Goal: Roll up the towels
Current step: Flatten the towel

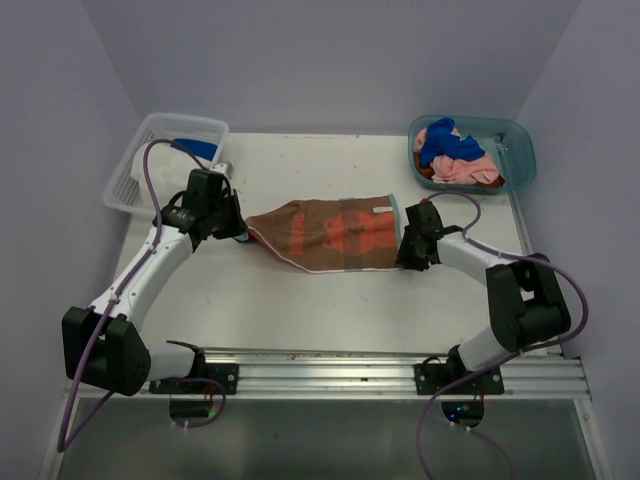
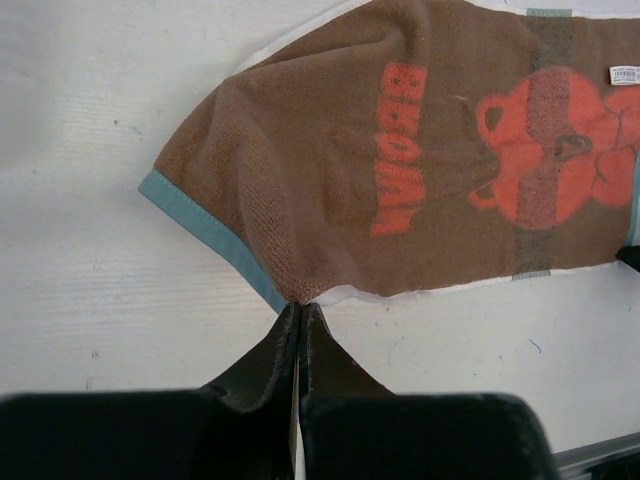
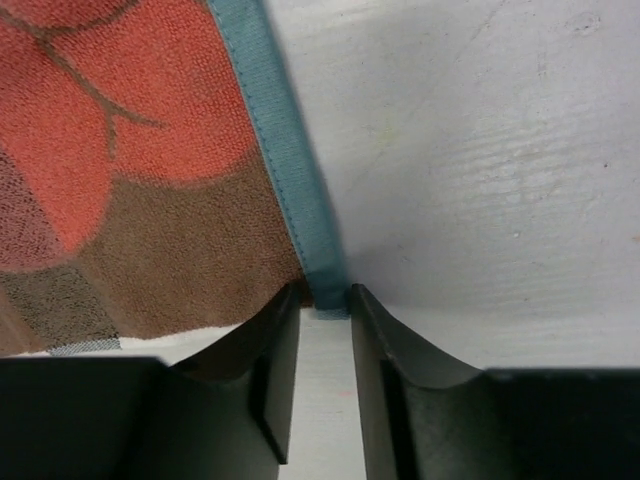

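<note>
A brown towel [image 1: 325,235] with an orange print and teal hems lies spread across the middle of the table. My left gripper [image 1: 238,232] is shut on the towel's left corner, and the cloth [image 2: 400,170] rises slightly to the pinched tips [image 2: 300,305]. My right gripper [image 1: 405,258] is at the towel's near right corner. Its jaws [image 3: 325,300] stand apart, with the end of the teal hem [image 3: 290,170] between the fingertips. More towels [image 1: 455,150], blue and pink, are heaped in the teal tub.
The teal tub [image 1: 520,140] stands at the back right corner. A white mesh basket [image 1: 140,160] holding something blue [image 1: 200,148] stands at the back left. A metal rail [image 1: 330,365] runs along the near edge by the arm bases.
</note>
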Robot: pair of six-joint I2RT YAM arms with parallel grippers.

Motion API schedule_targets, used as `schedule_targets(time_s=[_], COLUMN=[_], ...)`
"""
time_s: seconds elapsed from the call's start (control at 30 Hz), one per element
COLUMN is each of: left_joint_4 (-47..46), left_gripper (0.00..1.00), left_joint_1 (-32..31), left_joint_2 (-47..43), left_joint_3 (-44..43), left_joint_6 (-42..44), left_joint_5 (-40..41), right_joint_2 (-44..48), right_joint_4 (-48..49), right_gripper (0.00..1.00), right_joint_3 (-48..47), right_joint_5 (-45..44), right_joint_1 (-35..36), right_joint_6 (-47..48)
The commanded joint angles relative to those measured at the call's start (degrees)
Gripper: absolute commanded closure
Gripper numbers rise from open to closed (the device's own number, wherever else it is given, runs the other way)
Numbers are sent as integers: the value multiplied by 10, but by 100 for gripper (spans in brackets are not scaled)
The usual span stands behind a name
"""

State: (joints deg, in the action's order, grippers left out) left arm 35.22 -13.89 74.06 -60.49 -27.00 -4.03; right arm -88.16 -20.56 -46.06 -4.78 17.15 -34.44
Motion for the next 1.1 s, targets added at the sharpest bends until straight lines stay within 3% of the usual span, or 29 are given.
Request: schedule_targets(time_s=[0.0,0.13,0.53,0.87,1.07], left_joint_4=[-18,-17,4,24,8], left_gripper=[100,100,100,100,100], left_joint_1=[4,4,7,9,9], left_joint_2=[-2,-3,-14,-45,-124], left_joint_3=[-14,-16,-56,-156,-171], left_joint_6=[-6,-5,1,5,17], left_joint_5=[6,9,19,6,15], right_joint_2=[-16,1,196,326,398], right_joint_4=[19,10,-71,-185,-245], right_gripper=[72,100,100,100,100], right_joint_3=[-9,-2,-9,-149,-205], right_joint_5=[-1,-15,-88,-167,-215], right_joint_1=[2,1,-3,-4,-4], right_joint_6=[-9,-10,-6,24,34])
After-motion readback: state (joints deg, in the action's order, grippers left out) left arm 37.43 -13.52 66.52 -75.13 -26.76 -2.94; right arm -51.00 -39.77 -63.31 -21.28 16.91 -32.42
